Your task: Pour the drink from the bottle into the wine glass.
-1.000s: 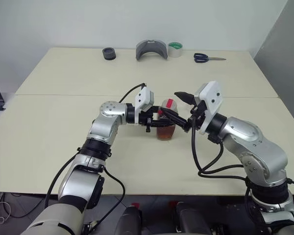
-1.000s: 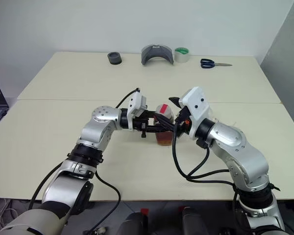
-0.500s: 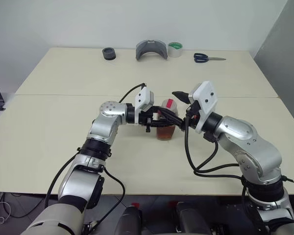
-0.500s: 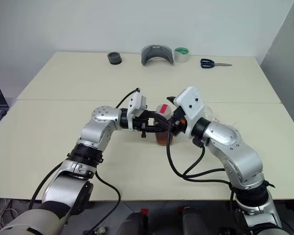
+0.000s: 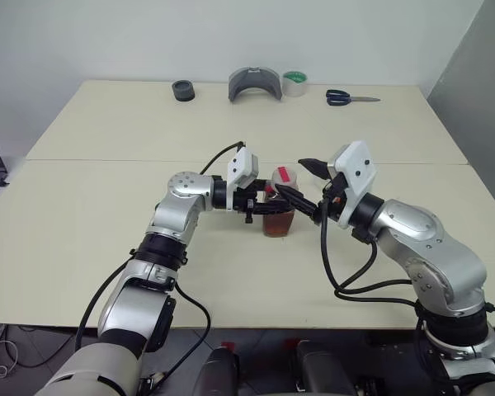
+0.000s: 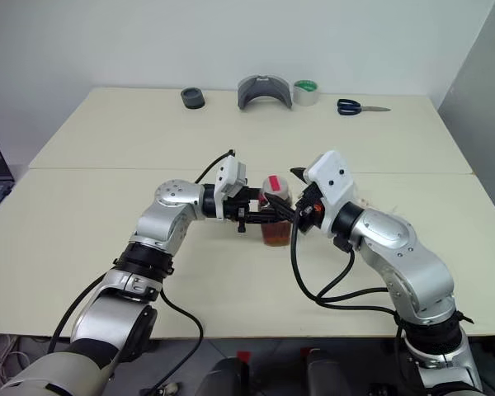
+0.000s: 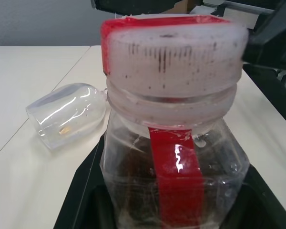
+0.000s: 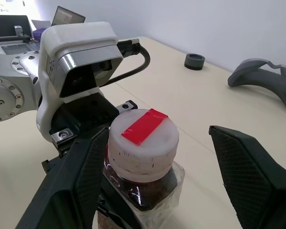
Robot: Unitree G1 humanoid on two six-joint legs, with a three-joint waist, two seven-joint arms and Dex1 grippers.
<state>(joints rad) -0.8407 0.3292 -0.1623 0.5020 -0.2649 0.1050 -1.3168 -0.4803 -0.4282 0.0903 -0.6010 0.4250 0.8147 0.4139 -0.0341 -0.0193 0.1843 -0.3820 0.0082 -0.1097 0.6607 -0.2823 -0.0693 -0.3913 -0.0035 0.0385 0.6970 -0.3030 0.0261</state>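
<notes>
The table [image 5: 107, 239] carried everything but the bottle; the step in hand looked like uncapping, with pouring not yet begun. The left gripper [image 5: 268, 200] was clamped tight on the bottle [image 5: 279, 216], which was held upright above the table at the centre, body wedged between the black fingers [image 7: 81, 200] just below the shoulders. The right gripper [image 5: 305, 183] had its jaws spread wide, one finger [image 8: 78, 176] on each side of the cap [image 8: 143, 138] without touching it, gripping nothing. Drink [image 8: 148, 193] was inside the bottle, reddish-brown, well below the neck. Next move, as I judged it: close the right jaws squarely on the cap and twist while the left held the body from turning; the soft plastic may deform under the clamp. The wine glass [image 7: 69, 119] lay on its side on the table just beyond the bottle, on the far side from the left gripper, so it needs standing up before any pour; that was the real blocker. Well beyond both grippers, at the far edge: a grey curved part [image 5: 255, 83], a tape roll [image 5: 295, 82], scissors [image 5: 351, 97], and a small black ring [image 5: 183, 90], none in the way.
</notes>
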